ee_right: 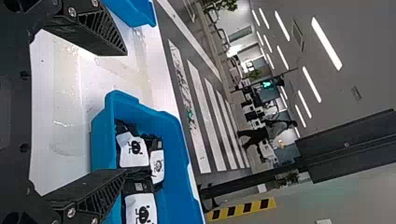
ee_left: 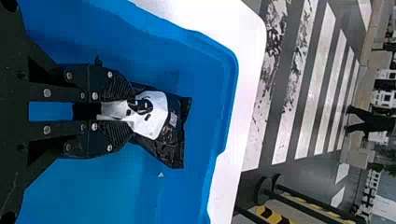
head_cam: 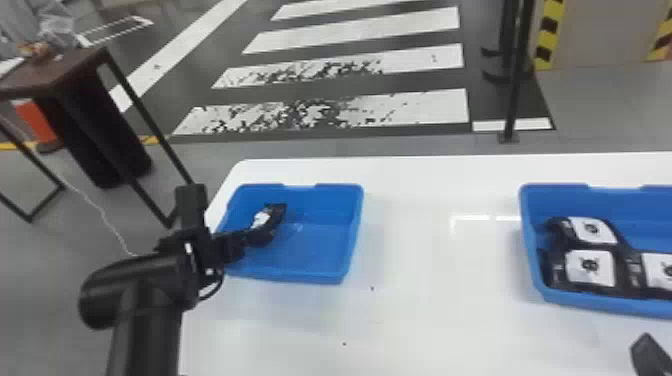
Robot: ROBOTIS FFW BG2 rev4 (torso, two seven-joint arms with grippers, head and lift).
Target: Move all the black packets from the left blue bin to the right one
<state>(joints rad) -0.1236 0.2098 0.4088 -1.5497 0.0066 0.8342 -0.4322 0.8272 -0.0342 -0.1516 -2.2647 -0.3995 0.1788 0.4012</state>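
Note:
At the left blue bin (head_cam: 320,250), my left gripper (head_cam: 245,240) is shut on a black packet (head_cam: 269,222) inside the bin's left part. In the left wrist view the left gripper (ee_left: 122,109) pinches one end of the packet (ee_left: 175,126), its white label wrinkled between the fingers, with blue bin floor around it. The right blue bin (head_cam: 530,240) holds several black packets (head_cam: 590,267) with white labels. My right gripper (head_cam: 650,355) is at the head view's lower right corner, in front of that bin; in the right wrist view the right gripper (ee_right: 125,112) stands open with nothing held.
Both bins stand on a white table (head_cam: 425,310), with a wide stretch of tabletop between them. A dark side table (head_cam: 55,75) is on the floor beyond the left edge. A black post (head_cam: 515,90) rises behind the table.

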